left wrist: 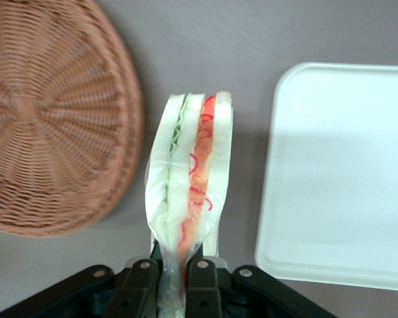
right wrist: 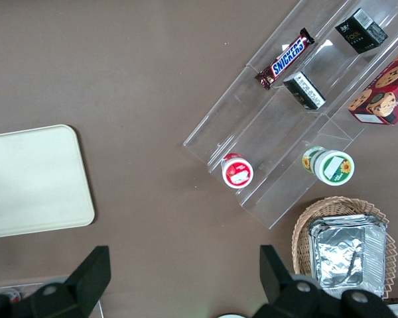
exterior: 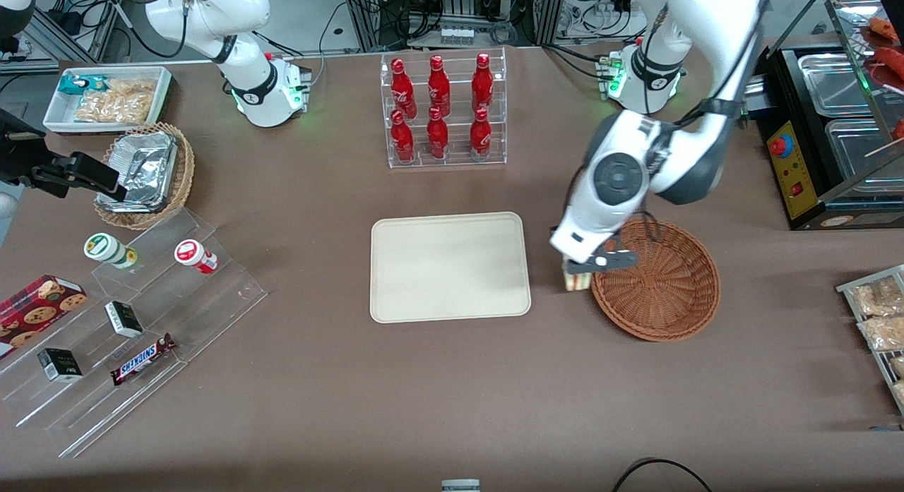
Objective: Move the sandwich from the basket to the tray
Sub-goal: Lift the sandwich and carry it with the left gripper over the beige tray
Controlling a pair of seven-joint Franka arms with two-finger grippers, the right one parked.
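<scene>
1. The gripper (exterior: 587, 265) sits right of centre in the front view, over the strip of brown table (exterior: 424, 407) between the tray (exterior: 395, 308) and the basket (exterior: 678, 315). It's just above the basket's rim on the tray-facing side.

2. Its fingers (left wrist: 202, 275) are pinched tight on the sandwich (left wrist: 189, 179), pretty much closed down to the thickness of the wrapped end. The wedge sticks straight out from the tips, edge on to the wrist camera.

3. From that camera you can see the bread layers with a green strip down one side and red/orange filling down the other, all in clear wrap.

4. In the front view the sandwich (exterior: 576, 280) only peeks out under the gripper, in the gap between tray and basket. It's out of the basket and not in the tray, and I can't tell whether it touches the table.

5. Wrist view backs that up: basket (left wrist: 53, 112) on one side of the sandwich, tray (left wrist: 338, 172) on the other, bare table under it.

6. Tray is dead centre of the front view, nothing on it. Basket has nothing in it either.

7. Other stuff: a clear rack of red bottles (exterior: 441, 107) top centre, farther from the camera than the tray. A tan basket with a foil container (exterior: 145, 171) is at upper left, and clear steps with a Snickers bar (exterior: 143, 359) are at lower left.
</scene>
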